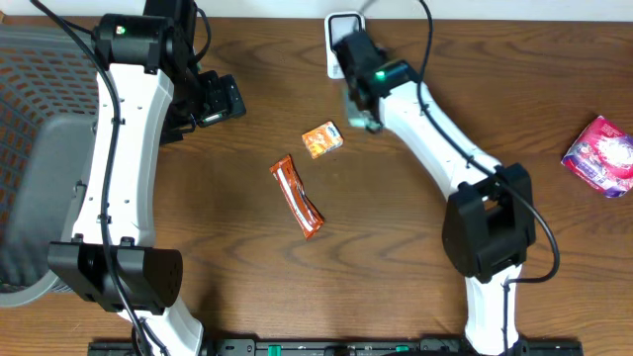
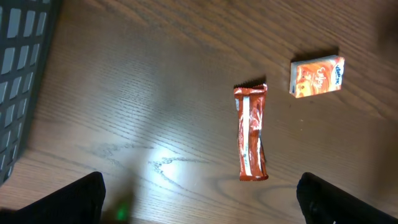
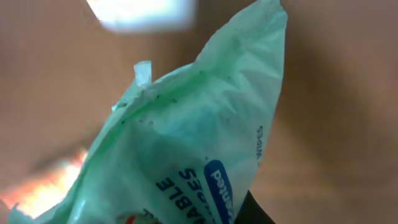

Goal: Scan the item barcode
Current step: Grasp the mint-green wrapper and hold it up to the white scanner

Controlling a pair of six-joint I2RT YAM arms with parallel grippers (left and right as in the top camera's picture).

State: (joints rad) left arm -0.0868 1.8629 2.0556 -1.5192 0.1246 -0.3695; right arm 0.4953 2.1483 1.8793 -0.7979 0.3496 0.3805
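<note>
Progress: wipes pack (image 3: 186, 155) held just below scanner (image 1: 341, 28), top centre of overhead view; scan judged under way, not confirmed.
Right gripper (image 1: 360, 114): clamped on wipes pack.
Left gripper (image 2: 199, 196): fingers wide apart, holding nothing.
Remaining: bar (image 1: 298, 196) and box (image 1: 322, 138), mid-frame, judged unscanned.
Basket (image 1: 25, 119): left edge; no item visible inside.

We see a wipes pack (image 3: 186, 143) made of thin, soft green plastic, all wrinkly. The table (image 2: 155, 93) is brown wood with wavy lines, smooth and a little shiny. The snack bar (image 2: 251, 134) has a shiny, crinkly wrapper. The basket (image 2: 18, 62) is dull grey plastic. The small orange pack (image 2: 316, 76) looks smooth.
</note>
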